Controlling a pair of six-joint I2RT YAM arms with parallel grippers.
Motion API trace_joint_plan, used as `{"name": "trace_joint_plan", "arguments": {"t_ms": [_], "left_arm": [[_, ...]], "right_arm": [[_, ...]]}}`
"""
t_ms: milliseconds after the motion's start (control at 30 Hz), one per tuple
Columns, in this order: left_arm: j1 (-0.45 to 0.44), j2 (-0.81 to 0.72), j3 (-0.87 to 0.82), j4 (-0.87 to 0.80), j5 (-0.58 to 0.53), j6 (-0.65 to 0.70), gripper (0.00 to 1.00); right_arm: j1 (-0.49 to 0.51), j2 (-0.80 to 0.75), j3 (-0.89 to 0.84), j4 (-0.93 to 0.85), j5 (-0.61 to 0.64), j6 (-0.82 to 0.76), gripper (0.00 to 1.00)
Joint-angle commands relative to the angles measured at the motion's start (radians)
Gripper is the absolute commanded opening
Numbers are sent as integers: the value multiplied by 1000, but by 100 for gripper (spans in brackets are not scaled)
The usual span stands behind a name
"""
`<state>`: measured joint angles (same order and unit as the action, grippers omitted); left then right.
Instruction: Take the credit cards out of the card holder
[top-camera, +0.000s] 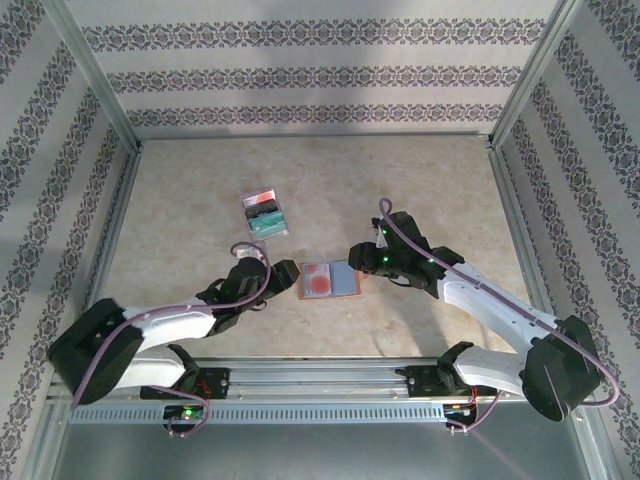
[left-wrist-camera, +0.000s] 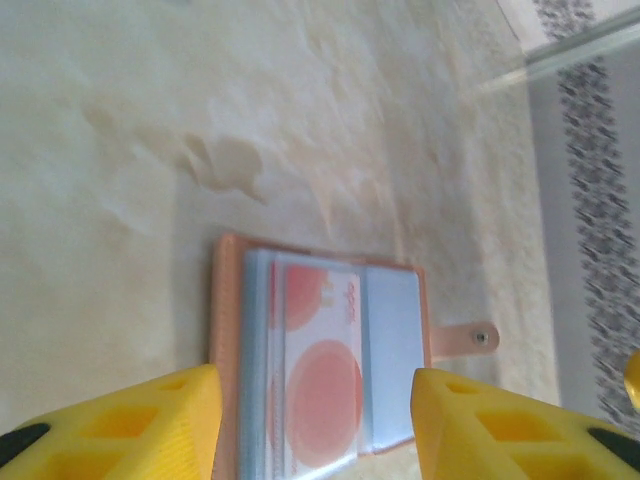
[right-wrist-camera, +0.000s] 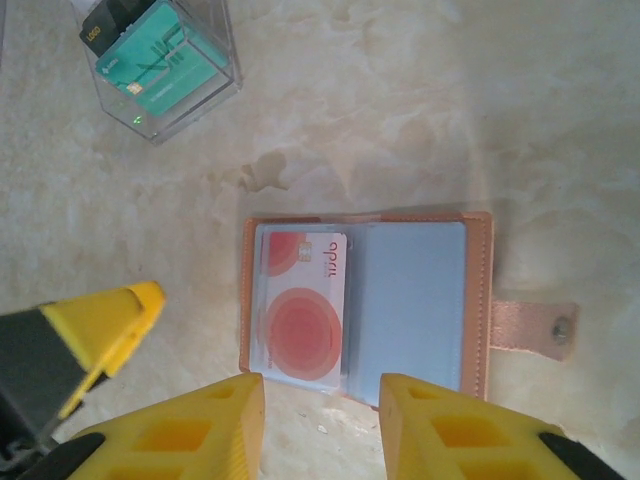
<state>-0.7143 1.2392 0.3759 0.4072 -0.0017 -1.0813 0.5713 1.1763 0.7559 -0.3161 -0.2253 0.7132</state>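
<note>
Marbled beige tabletop (top-camera: 420, 180) lying inside floral-papered walls (top-camera: 320, 75), card holder (top-camera: 346, 281) lying open between left gripper (left-wrist-camera: 316, 385) and right gripper (right-wrist-camera: 322, 385) — both hovering parted, empty — red credit card (top-camera: 318, 279) sitting in its left pocket, right wrist camera catching the snap strap (right-wrist-camera: 530, 328).

Top external: high behind the arm bases (top-camera: 190, 385), looking down over the whole table (top-camera: 200, 180).
Left wrist: close above the tabletop, aimed down past its yellow fingers (left-wrist-camera: 120, 420).
Right wrist: higher, aimed down.
Shared: all three views take in the open card holder (top-camera: 328, 279).
</note>
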Motion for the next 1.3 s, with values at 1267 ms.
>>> {"name": "trace_joint_plan", "arguments": {"t_ms": [1267], "left_arm": [[-99, 383, 245, -5, -2, 217, 21]], "right_arm": [[15, 474, 43, 281, -256, 36, 19]]}}
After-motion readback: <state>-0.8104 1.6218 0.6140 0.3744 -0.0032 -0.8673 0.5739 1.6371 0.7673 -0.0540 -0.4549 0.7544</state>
